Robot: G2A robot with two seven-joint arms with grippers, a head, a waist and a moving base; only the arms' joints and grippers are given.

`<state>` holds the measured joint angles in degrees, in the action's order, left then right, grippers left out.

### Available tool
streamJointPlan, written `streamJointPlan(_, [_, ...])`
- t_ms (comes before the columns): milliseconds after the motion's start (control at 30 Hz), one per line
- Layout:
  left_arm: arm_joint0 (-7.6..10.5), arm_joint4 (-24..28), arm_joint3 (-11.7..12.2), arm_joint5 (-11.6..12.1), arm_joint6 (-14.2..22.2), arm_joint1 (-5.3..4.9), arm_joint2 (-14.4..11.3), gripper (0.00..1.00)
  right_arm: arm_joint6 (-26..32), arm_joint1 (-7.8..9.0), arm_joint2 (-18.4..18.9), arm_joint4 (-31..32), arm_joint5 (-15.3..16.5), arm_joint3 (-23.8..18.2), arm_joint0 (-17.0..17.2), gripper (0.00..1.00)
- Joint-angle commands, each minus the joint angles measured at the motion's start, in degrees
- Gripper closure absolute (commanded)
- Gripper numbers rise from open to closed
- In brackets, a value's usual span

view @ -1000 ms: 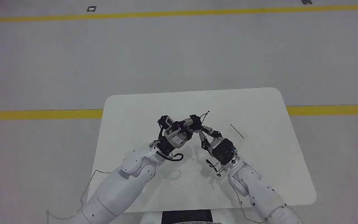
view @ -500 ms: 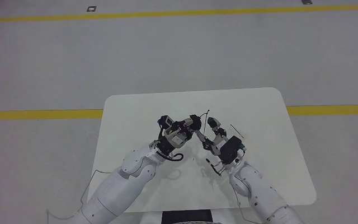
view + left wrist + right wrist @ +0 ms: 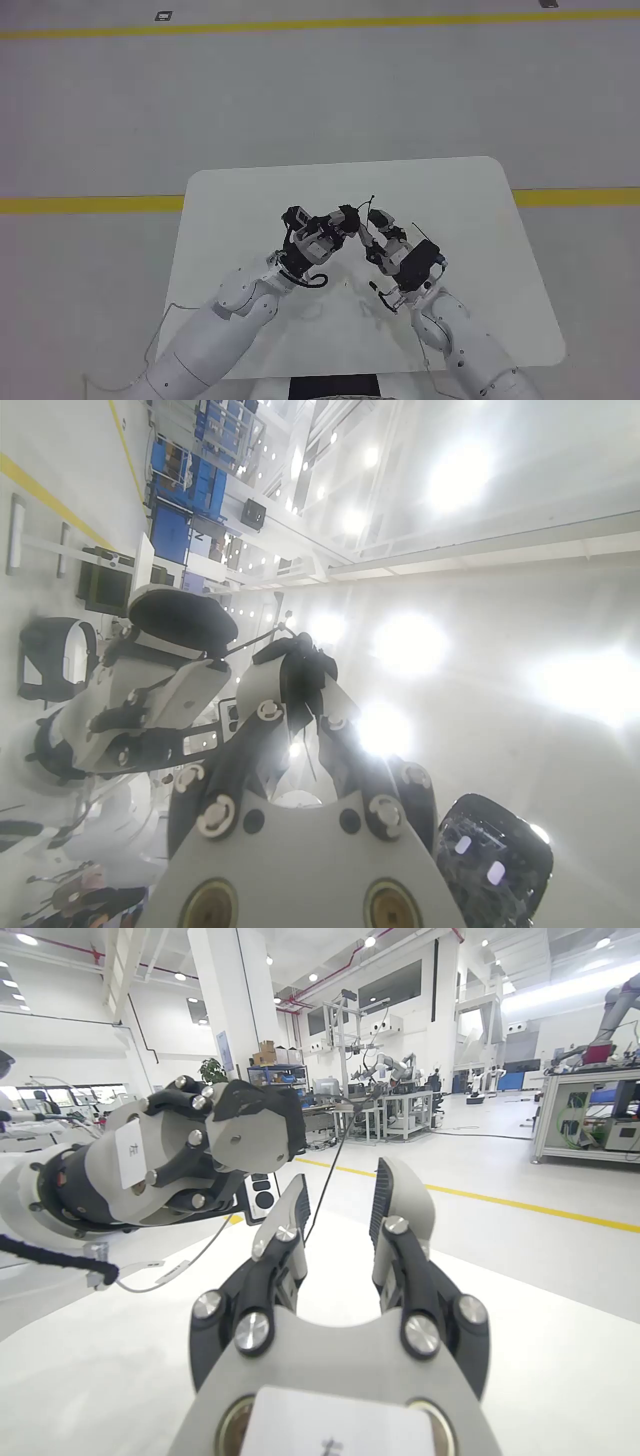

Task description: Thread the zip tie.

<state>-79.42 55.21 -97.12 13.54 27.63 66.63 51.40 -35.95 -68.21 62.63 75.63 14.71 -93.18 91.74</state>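
Over the middle of the table [image 3: 480, 200], a little toward its far edge, my left claw [image 3: 299, 655] is clenched on the zip tie [image 3: 330, 1173]. It holds the tie off the surface with one end raised, so the strap stands clear to be taken. My right claw [image 3: 340, 1203] is released, with the strap passing between its spread fingers, close to one pad; whether it touches I cannot tell. I judge this readies a pinch for pulling tail further through head.
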Motion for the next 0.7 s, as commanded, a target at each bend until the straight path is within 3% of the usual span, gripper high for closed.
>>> streamJointPlan(0, [0.00,0.00,0.00,0.00,0.00,0.00,0.00,1.00,-0.12,-0.03,0.04,0.30,-0.13,-0.09,0.00,0.88])
streamJointPlan(67, [0.00,0.00,0.00,0.00,0.00,0.00,0.00,1.00,-0.25,-0.04,0.10,0.80,-0.32,-0.17,0.04,1.00])
streamJointPlan(333, [0.00,0.00,0.00,0.00,0.00,0.00,0.00,1.00,-0.32,-0.08,0.20,2.89,-0.89,-0.01,0.19,1.00])
streamJointPlan(667, [0.00,0.00,0.00,0.00,0.00,0.00,0.00,1.00,-0.07,0.16,0.35,10.55,-3.09,1.69,0.13,1.00])
